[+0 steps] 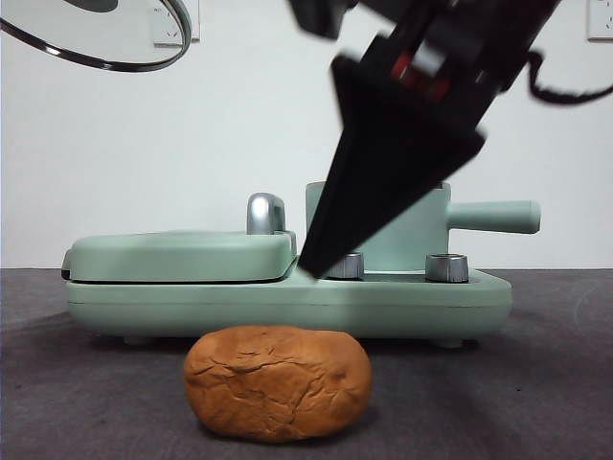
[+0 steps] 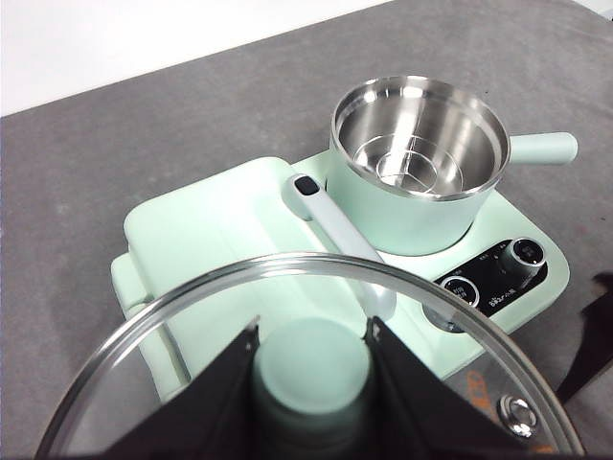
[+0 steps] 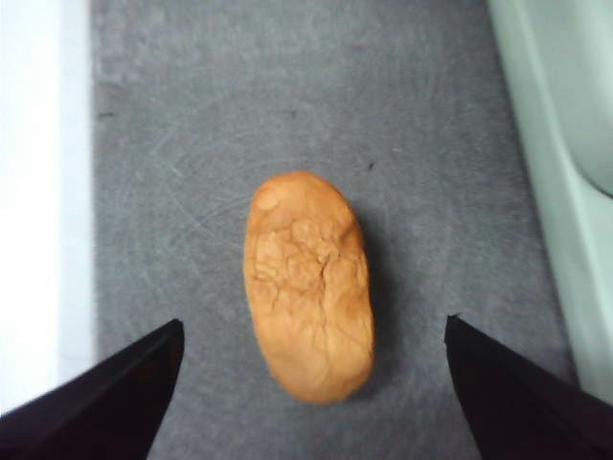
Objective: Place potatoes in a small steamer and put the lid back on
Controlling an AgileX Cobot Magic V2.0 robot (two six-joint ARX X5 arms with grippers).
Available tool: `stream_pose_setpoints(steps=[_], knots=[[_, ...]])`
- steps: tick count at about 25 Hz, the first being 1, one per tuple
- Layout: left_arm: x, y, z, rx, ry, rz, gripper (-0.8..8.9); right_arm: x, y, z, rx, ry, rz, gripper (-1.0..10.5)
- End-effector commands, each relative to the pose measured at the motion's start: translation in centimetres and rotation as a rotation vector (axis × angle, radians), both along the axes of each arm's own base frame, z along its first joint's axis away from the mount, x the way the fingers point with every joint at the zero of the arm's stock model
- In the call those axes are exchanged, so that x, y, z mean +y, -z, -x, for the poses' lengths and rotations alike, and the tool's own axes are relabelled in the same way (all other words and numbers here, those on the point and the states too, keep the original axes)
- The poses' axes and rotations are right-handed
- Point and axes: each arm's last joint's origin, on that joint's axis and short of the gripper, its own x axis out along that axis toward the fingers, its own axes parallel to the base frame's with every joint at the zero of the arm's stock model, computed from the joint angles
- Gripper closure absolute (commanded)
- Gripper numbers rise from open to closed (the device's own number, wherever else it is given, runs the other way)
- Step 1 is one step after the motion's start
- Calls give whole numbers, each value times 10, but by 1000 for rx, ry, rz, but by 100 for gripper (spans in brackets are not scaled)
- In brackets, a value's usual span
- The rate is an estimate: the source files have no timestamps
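Observation:
The potato (image 1: 278, 381) is one orange-brown cracked lump lying on the grey table in front of the appliance. My right gripper (image 1: 321, 254) comes down from the upper right and hangs open above it. In the right wrist view its jaws stand wide apart on either side of the potato (image 3: 308, 286), not touching it. The small steamer (image 2: 419, 144) stands uncovered on the base, its steel inside empty and its handle (image 1: 493, 217) pointing right. My left gripper (image 2: 313, 331) is shut on the mint-green knob of the glass lid (image 2: 192, 316), held high at the upper left in the front view (image 1: 105, 34).
The flat mint-green griddle cover (image 1: 182, 254) with its chrome handle (image 1: 265, 213) fills the left half of the appliance. Two steel dials (image 1: 446, 267) sit on the base in front of the pot. The black control panel (image 2: 493, 283) faces the front edge.

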Motion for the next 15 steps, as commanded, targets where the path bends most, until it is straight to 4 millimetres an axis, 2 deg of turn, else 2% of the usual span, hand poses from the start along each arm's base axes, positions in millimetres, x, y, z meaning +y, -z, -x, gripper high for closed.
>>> stream_pose_setpoints(steps=[1,13,15], knots=[[-1,-9,-1,-46,2,24,804,13,7,-3,-23,-32,14,512],[-1,-9,-1,-47,3,23,804,34,40,-6,-14,-60,85,518],[-1,-9,-1,-48,4,22,804,35,46,-7,-6,-56,106,582]])
